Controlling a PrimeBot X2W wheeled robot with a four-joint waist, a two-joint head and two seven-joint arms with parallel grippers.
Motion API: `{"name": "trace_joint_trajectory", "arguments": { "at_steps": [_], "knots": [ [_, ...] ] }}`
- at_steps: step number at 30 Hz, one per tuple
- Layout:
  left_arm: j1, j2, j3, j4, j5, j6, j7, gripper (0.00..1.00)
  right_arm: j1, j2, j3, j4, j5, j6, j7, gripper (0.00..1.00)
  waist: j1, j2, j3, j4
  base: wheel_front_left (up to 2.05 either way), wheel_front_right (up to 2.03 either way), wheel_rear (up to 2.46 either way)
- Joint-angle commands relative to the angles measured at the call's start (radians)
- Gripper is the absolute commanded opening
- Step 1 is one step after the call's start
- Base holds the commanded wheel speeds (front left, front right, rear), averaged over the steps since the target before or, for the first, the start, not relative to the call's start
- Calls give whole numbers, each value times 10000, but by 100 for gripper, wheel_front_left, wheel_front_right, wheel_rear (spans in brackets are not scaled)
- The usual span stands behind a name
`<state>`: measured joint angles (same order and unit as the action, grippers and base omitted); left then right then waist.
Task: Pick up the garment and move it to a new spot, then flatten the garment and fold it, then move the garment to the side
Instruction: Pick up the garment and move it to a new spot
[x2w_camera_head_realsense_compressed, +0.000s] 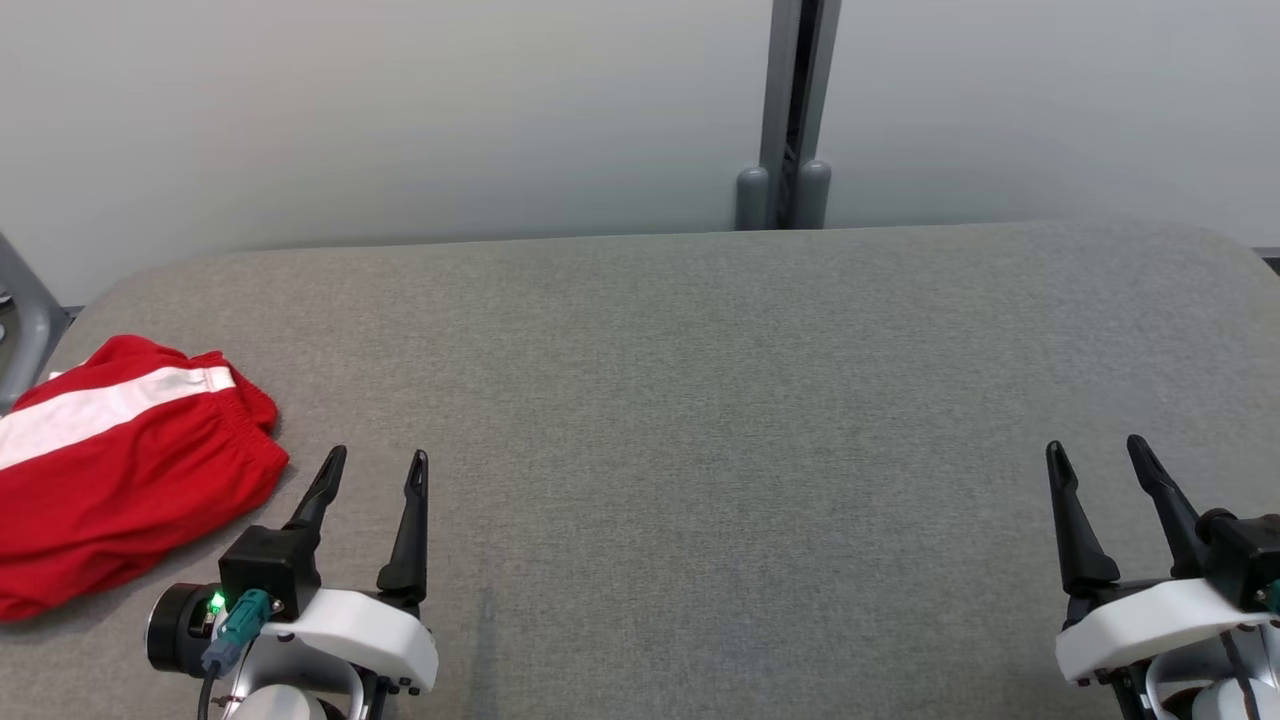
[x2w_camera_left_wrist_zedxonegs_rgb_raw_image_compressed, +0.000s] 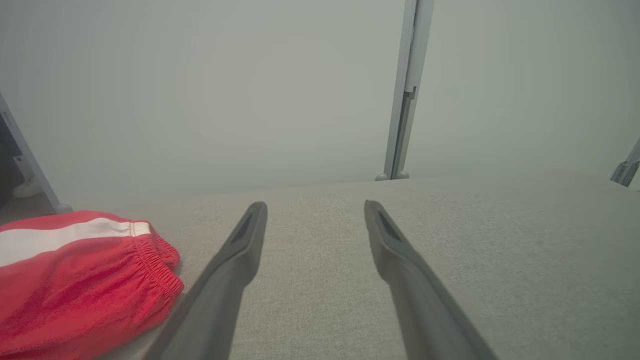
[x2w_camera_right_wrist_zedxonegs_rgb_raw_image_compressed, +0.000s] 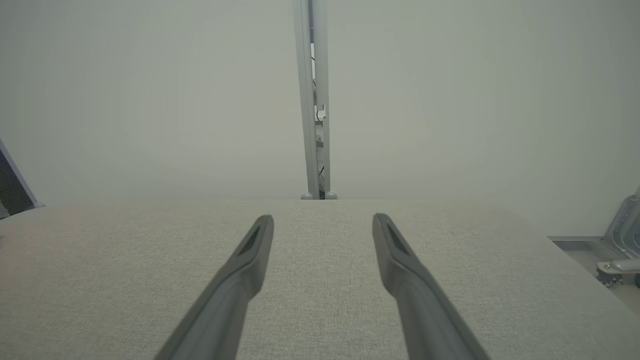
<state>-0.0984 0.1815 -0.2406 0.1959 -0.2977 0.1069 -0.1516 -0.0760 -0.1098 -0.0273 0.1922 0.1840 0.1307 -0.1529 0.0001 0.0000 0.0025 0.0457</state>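
Note:
The garment (x2w_camera_head_realsense_compressed: 110, 470) is a pair of red shorts with a white side stripe and a gathered waistband, lying folded at the left edge of the grey padded table (x2w_camera_head_realsense_compressed: 700, 400). In the left wrist view the garment (x2w_camera_left_wrist_zedxonegs_rgb_raw_image_compressed: 75, 285) sits at the lower left. My left gripper (x2w_camera_head_realsense_compressed: 378, 462) hovers just right of the shorts, open and empty, its fingers apart from the cloth; it shows too in its own view (x2w_camera_left_wrist_zedxonegs_rgb_raw_image_compressed: 315, 207). My right gripper (x2w_camera_head_realsense_compressed: 1095, 450) stands open and empty at the lower right, far from the garment, also seen along its own fingers (x2w_camera_right_wrist_zedxonegs_rgb_raw_image_compressed: 323, 220).
A pale wall with a grey vertical post (x2w_camera_head_realsense_compressed: 795, 110) runs behind the table's far edge. A grey frame leg (x2w_camera_head_realsense_compressed: 25, 310) stands off the table's left corner. Metal hardware (x2w_camera_right_wrist_zedxonegs_rgb_raw_image_compressed: 620, 250) lies beyond the table's right edge.

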Motion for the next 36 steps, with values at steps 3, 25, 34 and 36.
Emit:
{"name": "trace_joint_trajectory", "arguments": {
  "at_steps": [3,25,34,36],
  "knots": [
    [-234,-1,55,46,-61,93,-112,100,-59,-36,-38,-140,-95,0,51,100,-1,0,68,590,0,0,0],
    [-85,163,579,-55,-398,550,-529,100,-399,162,533,-638,-214,-1,341,100,-1,0,246,3680,0,0,0],
    [-92,202,449,-98,-433,434,-583,100,-436,225,551,-551,-152,-1,315,100,-1,0,256,3655,0,0,0],
    [-87,178,423,-85,-429,481,-573,100,-438,235,588,-515,-139,-1,299,100,-1,0,245,3613,0,0,0]
  ]
}}
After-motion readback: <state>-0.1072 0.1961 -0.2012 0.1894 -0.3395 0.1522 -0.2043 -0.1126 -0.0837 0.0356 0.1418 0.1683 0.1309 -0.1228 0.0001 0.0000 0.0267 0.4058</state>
